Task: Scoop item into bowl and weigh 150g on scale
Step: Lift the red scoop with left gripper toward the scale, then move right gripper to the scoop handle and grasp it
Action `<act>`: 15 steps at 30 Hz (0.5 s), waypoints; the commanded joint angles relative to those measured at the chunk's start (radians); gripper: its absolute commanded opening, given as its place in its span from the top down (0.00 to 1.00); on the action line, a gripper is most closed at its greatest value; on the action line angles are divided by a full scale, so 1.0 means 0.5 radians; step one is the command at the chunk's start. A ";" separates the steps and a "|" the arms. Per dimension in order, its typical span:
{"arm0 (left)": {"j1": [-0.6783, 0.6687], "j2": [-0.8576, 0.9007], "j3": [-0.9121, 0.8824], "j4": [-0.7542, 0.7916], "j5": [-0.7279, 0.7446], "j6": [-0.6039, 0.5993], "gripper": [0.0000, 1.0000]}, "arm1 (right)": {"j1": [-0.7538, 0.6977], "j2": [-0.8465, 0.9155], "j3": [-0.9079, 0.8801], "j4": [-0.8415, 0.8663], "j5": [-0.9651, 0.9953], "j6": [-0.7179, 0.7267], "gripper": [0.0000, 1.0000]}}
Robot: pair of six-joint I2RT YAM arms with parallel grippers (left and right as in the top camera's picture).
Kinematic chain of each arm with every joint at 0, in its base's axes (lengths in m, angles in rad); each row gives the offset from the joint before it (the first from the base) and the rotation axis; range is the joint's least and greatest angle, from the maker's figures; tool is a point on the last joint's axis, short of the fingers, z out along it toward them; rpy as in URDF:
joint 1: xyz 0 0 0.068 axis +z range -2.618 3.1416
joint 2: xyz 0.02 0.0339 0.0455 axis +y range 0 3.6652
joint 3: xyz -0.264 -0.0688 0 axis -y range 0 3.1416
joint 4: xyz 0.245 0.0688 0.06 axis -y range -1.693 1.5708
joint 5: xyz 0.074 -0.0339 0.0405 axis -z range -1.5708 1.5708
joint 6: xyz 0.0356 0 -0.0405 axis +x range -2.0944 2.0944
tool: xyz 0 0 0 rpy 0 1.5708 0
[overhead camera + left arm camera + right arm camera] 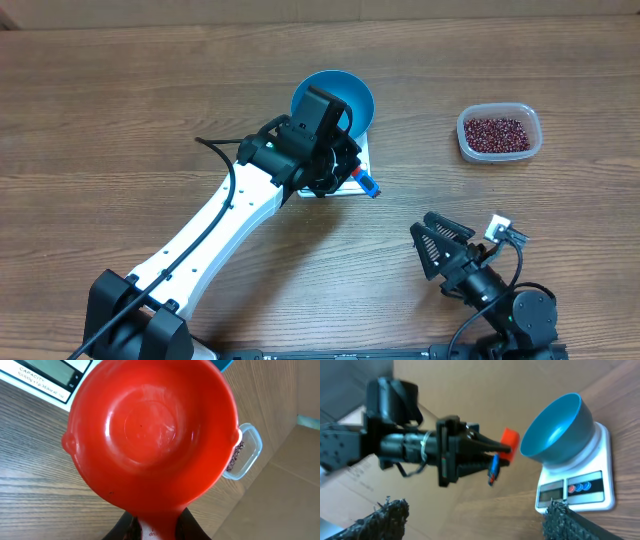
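Observation:
The blue bowl (345,98) stands on the white scale (345,190) at mid-table. My left gripper (338,168) hovers over the scale's front edge, shut on the handle of a red scoop (152,430). The scoop's cup is empty and faces the left wrist camera. The beans (497,131) lie in a clear tub (499,150) at the right, apart from both arms. My right gripper (440,245) moves above the table near the front right, open, with nothing between its fingers (387,519). In the right wrist view the bowl (557,430) sits on the scale (575,490), and no beans show inside it.
The left arm (215,225) stretches diagonally from the front left to the scale. Bare wooden tabletop (120,120) lies left of the bowl, and more between scale and tub. A red-and-blue piece (368,184) sticks out by the scale's front right corner.

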 commanded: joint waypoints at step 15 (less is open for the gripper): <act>-0.008 -0.046 0.041 0.014 0.015 -0.104 0.96 | 0.011 1.329 0.673 0.137 -0.198 -0.475 0.16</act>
